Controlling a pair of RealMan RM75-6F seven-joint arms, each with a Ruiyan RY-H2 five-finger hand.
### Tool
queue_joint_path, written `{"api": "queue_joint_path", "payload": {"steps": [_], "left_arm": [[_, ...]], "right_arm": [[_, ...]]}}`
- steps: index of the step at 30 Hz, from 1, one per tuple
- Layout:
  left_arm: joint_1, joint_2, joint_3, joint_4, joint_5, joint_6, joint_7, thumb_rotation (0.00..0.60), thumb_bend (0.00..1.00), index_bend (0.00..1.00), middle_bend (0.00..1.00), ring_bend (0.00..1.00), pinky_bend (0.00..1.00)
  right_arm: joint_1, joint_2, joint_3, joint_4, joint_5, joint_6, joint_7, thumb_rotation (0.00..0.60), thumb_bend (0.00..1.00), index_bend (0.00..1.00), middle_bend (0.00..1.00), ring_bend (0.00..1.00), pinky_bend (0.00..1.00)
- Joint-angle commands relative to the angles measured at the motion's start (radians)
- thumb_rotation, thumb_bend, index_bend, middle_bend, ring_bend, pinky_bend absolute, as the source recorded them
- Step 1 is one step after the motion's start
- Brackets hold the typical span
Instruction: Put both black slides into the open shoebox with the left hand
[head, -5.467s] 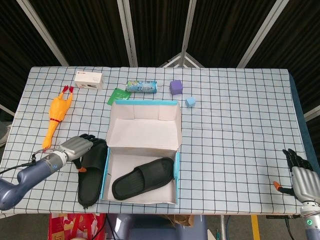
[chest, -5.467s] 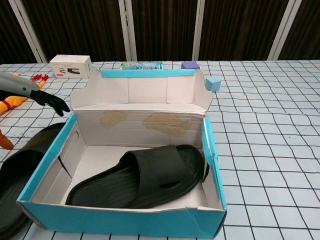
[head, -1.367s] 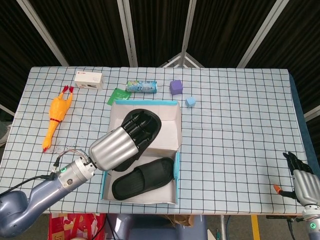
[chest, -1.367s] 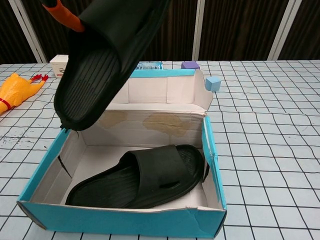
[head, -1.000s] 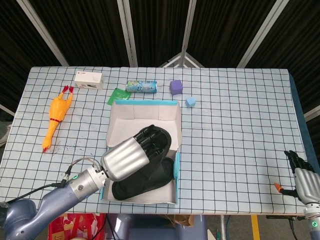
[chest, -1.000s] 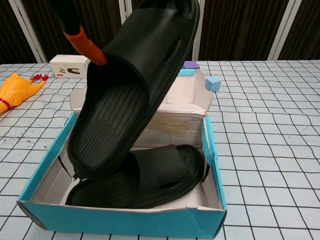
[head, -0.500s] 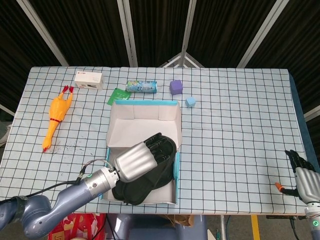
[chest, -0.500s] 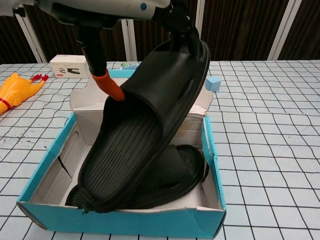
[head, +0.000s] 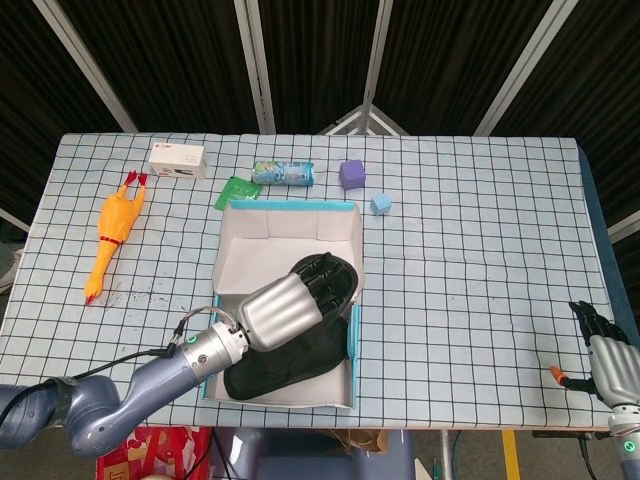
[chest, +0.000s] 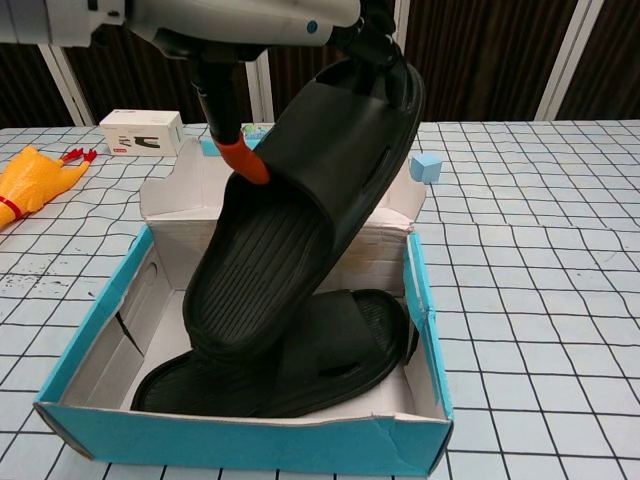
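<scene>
Around your work, the yellow rubber chicken (head: 113, 232) lies near the table's left edge, the white carton (head: 178, 159) sits at the far left, and the green packet (head: 236, 191) and the blue-green tube (head: 283, 173) lie just behind the shoebox (head: 286, 388). The purple block (head: 351, 174) and the small blue cube (head: 380, 204) stand off its far right corner, clear of your path. What crowds you is inside the box: the first black slide (chest: 345, 355) already lies diagonally across the floor, and the upright lid flap (chest: 285, 180) stands close behind the shoe you carry.

Your left hand (head: 283, 307) grips the second black slide (chest: 300, 230), fingers wrapped over its upper edge, strap and footbed toward the chest camera. It hangs steeply tilted above the box, its low end just over or on the first slide; you cannot tell whether they touch.

Your right hand (head: 606, 351) rests at the table's near right corner, holding nothing, fingers apart.

Half a second ago the low end reached almost to the box's front wall; it now sits further back.
</scene>
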Motion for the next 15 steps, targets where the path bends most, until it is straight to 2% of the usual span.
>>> {"api": "queue_joint_path", "payload": {"steps": [1,8,15], "left_arm": [[-0.001,-0.006,0.004,0.000,0.001,-0.017,-0.034,0.600,0.52,0.20,0.47,0.00,0.00],[0.006,-0.001,0.018,-0.001,0.010,-0.049,-0.097,0.600,0.52,0.20,0.47,0.00,0.00],[0.013,-0.016,0.054,0.028,0.021,-0.078,-0.124,0.600,0.52,0.20,0.47,0.00,0.00]], "right_arm": [[0.000,0.002,0.000,-0.004,0.003,-0.002,-0.002,0.600,0.25,0.00,0.02,0.10,0.13],[-0.004,0.005,0.000,-0.003,-0.005,0.007,0.010,0.600,0.24,0.00,0.02,0.10,0.13],[-0.006,0.003,0.003,-0.005,-0.001,0.013,0.008,0.600,0.25,0.00,0.02,0.10,0.13]]}}
